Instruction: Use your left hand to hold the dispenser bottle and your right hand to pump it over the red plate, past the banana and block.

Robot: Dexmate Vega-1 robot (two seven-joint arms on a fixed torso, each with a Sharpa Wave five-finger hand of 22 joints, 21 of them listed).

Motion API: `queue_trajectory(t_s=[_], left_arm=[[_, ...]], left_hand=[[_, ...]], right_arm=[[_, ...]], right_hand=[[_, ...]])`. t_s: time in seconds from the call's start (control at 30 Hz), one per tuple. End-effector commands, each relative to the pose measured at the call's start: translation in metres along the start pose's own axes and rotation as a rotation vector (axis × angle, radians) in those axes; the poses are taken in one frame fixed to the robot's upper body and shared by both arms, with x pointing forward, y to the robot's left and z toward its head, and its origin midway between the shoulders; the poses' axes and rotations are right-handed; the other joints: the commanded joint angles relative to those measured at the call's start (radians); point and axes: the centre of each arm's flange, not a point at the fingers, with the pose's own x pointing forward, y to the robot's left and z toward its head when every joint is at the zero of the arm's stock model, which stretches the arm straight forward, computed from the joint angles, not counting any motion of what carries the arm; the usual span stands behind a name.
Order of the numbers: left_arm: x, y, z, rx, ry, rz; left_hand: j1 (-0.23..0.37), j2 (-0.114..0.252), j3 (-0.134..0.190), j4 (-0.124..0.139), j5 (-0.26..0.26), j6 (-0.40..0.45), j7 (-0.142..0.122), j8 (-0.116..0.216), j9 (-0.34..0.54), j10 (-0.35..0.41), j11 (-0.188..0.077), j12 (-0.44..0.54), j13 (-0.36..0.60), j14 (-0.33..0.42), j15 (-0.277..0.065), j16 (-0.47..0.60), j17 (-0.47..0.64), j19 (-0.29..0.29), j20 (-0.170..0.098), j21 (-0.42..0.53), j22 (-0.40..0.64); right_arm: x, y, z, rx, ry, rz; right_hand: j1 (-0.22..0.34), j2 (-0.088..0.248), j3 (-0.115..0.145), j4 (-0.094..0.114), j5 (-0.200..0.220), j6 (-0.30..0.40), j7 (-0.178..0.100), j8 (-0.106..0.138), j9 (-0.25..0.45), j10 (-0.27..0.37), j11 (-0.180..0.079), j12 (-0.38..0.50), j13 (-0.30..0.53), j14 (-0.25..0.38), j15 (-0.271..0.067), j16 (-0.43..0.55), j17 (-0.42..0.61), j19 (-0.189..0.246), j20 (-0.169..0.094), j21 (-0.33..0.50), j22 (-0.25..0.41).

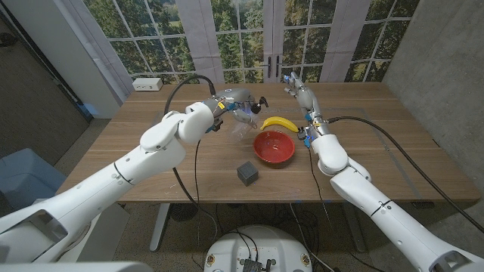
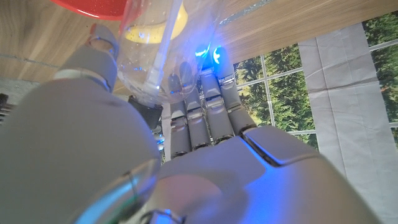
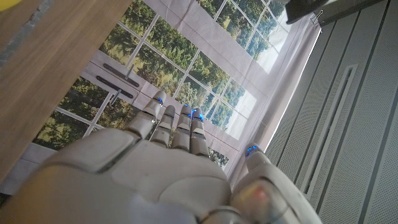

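My left hand [image 1: 231, 104] grips a clear dispenser bottle [image 1: 243, 121] with a black pump head [image 1: 261, 102], behind and left of the red plate [image 1: 274, 146]. In the left wrist view my fingers [image 2: 208, 106] wrap the bottle [image 2: 155, 56], with the plate's rim [image 2: 93, 7] beyond it. The yellow banana [image 1: 278, 123] lies just behind the plate. A dark grey block [image 1: 247, 173] sits in front of it. My right hand [image 1: 299, 92] hangs raised behind the banana, right of the pump, fingers stretched out and holding nothing; its fingers [image 3: 177, 127] point toward the window.
A white box [image 1: 147, 84] sits at the table's far left corner. Black cables [image 1: 378, 134] run along both arms over the wooden table [image 1: 393, 162]. Windows stand behind the far edge.
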Motion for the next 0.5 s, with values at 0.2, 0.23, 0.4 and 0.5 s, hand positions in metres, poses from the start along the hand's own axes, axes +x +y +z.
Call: queue_trajectory(t_s=[0.2, 0.23, 0.4, 0.5], left_arm=[[-0.003, -0.002, -0.023, -0.072, 0.100, 0.179], [-0.004, -0.005, -0.024, -0.048, 0.107, 0.221], [-0.006, -0.010, -0.032, -0.087, 0.135, 0.272], [-0.009, -0.011, -0.037, -0.106, 0.149, 0.328]], left_hand=[[0.269, 0.288, 0.008, 0.003, 0.011, 0.111, -0.114, -0.001, 0.004, 0.207, -0.202, 0.002, 0.017, 0.261, -0.350, 0.023, 0.088, -0.003, -0.116, 0.012, 0.001], [0.268, 0.288, 0.008, 0.003, 0.011, 0.111, -0.114, -0.001, 0.004, 0.207, -0.201, 0.002, 0.017, 0.261, -0.350, 0.023, 0.089, -0.003, -0.116, 0.012, 0.001], [0.265, 0.289, 0.008, 0.003, 0.013, 0.111, -0.116, -0.002, 0.005, 0.210, -0.203, 0.002, 0.020, 0.260, -0.350, 0.026, 0.096, -0.002, -0.115, 0.014, 0.001], [0.263, 0.289, 0.008, 0.003, 0.013, 0.113, -0.117, -0.002, 0.005, 0.210, -0.204, 0.002, 0.022, 0.259, -0.350, 0.027, 0.100, -0.002, -0.114, 0.016, 0.001]], right_arm=[[0.008, -0.019, -0.013, 0.052, 0.023, -0.024], [0.008, -0.020, -0.014, 0.054, 0.027, -0.021], [0.012, -0.027, -0.020, 0.073, 0.039, -0.012], [0.013, -0.031, -0.022, 0.069, 0.037, -0.011]], right_hand=[[0.010, 0.046, 0.003, -0.009, -0.002, 0.008, 0.003, 0.006, 0.000, -0.003, 0.008, 0.002, 0.003, 0.006, 0.006, 0.002, 0.001, 0.006, 0.003, 0.005, 0.002], [0.011, 0.046, 0.003, -0.009, -0.002, 0.008, 0.002, 0.006, 0.000, -0.004, 0.008, 0.002, 0.003, 0.006, 0.005, 0.002, 0.001, 0.005, 0.003, 0.005, 0.002], [0.011, 0.046, 0.003, -0.010, -0.002, 0.008, 0.001, 0.006, 0.000, -0.004, 0.008, 0.002, 0.003, 0.005, 0.005, 0.002, 0.000, 0.005, 0.003, 0.005, 0.002], [0.011, 0.046, 0.003, -0.010, -0.002, 0.008, 0.001, 0.006, 0.000, -0.004, 0.007, 0.002, 0.003, 0.005, 0.005, 0.002, 0.000, 0.005, 0.003, 0.004, 0.002]])
